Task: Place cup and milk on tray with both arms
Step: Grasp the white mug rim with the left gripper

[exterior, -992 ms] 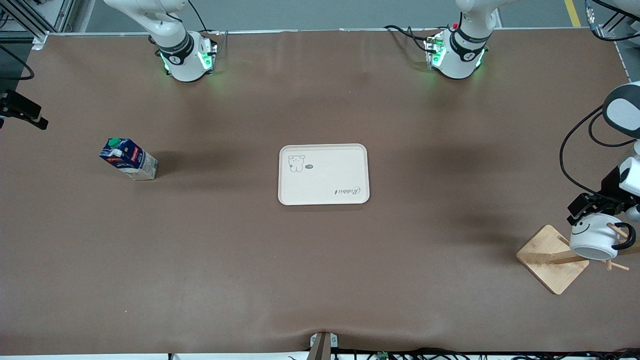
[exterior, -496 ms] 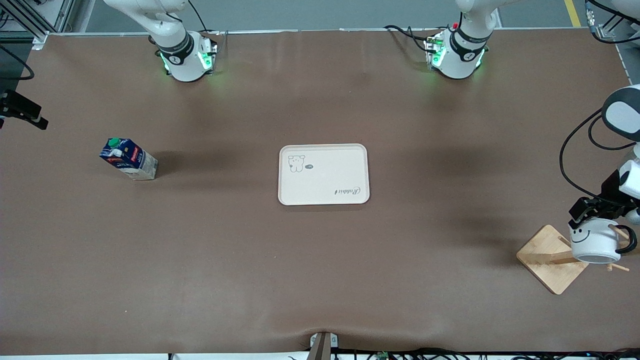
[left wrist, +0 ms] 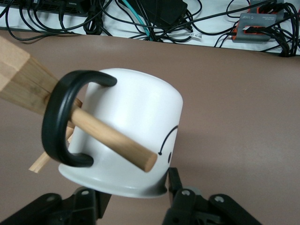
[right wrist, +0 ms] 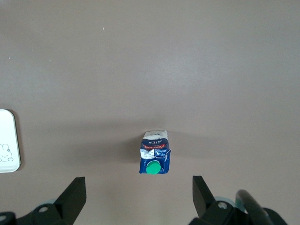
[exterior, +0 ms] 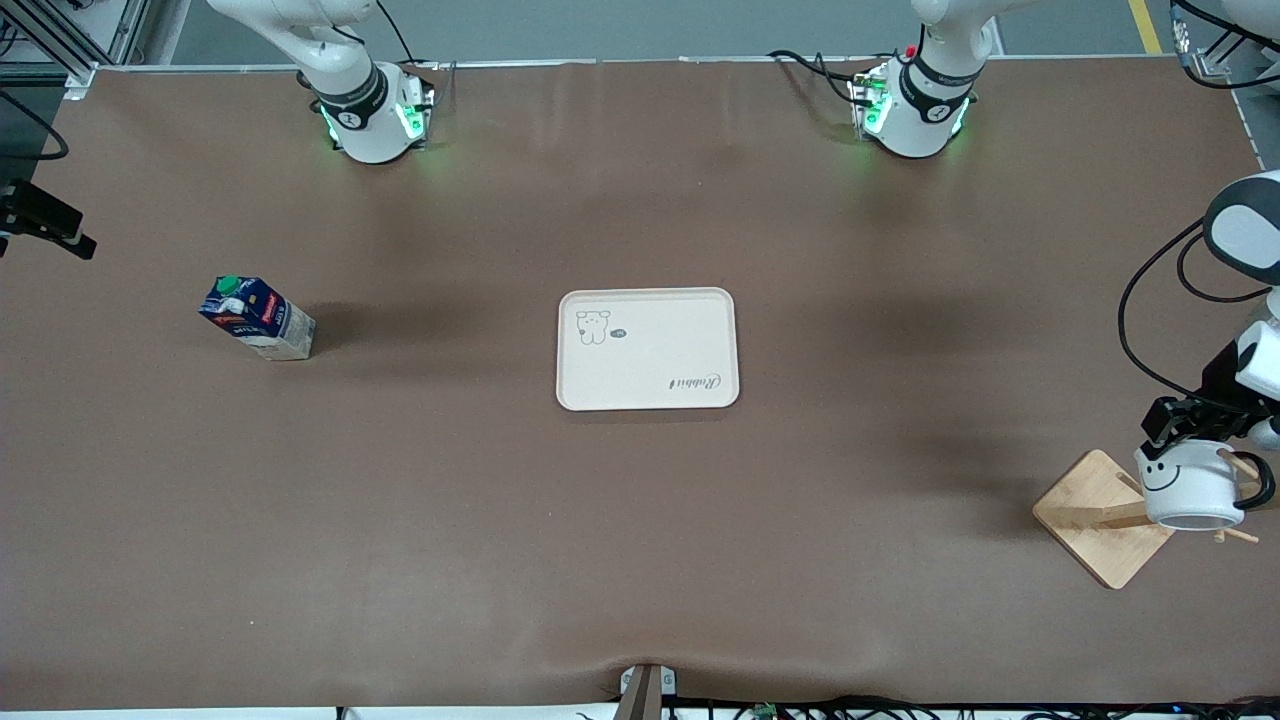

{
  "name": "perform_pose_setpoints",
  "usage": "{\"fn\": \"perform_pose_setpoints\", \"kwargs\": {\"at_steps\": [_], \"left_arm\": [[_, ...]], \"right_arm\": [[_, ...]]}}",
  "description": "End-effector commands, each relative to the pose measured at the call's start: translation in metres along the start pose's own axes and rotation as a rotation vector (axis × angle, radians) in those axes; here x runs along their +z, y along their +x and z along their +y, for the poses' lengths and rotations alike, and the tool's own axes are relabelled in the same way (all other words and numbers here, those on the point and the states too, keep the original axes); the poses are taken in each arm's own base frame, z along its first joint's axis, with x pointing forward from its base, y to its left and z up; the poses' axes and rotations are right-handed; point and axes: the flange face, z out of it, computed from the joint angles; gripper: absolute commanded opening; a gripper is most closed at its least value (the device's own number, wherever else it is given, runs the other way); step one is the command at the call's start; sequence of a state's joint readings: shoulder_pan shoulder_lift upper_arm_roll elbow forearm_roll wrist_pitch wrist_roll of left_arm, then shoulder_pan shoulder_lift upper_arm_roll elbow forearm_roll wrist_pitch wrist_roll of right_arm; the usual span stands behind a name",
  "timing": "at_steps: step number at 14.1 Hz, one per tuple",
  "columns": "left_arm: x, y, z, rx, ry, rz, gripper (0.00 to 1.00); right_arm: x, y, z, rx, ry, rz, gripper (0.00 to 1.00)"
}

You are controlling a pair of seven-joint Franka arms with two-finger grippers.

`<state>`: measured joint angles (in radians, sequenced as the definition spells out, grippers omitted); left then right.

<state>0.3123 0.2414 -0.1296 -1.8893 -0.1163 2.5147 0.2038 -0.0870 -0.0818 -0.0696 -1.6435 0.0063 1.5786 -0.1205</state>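
Brown table (exterior: 640,560): sideways cup (left wrist: 136,112) on rack peg (left wrist: 112,138), left gripper (left wrist: 132,194) straddling it, grip unclear; right gripper (right wrist: 137,182) spread over upright milk (right wrist: 154,152).

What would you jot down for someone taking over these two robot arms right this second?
Left gripper: fingers on either side of the cup, which hangs sideways on a peg of the wooden rack at the left arm's end of the table.
Right gripper: open, high above the milk, which stands on the table.
Tray: mid-table, nothing on it.
Done: nothing placed.
Left: lift the cup off the peg, pick up the milk, set both on the tray.
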Motion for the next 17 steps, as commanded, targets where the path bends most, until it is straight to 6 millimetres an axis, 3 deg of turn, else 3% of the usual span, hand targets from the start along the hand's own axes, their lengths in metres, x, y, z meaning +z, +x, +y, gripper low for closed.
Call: {"fn": "perform_pose_setpoints", "kwargs": {"at_steps": [1, 7, 10, 17], "left_arm": [[0.0, 0.004, 0.0, 0.022, -0.008, 0.009, 0.45], [0.001, 0.002, 0.002, 0.025, -0.012, -0.011, 0.22], [0.001, 0.002, 0.008, 0.033, -0.024, -0.047, 0.0], [-0.001, 0.004, 0.012, 0.04, -0.03, -0.061, 0.0]], "right_arm": [[-0.005, -0.001, 0.003, 0.011, 0.003, 0.001, 1.0], [-0.005, -0.001, 0.003, 0.011, 0.003, 0.001, 1.0], [-0.005, -0.001, 0.003, 0.011, 0.003, 0.001, 1.0], [-0.005, -0.001, 0.003, 0.011, 0.003, 0.001, 1.0]]}}
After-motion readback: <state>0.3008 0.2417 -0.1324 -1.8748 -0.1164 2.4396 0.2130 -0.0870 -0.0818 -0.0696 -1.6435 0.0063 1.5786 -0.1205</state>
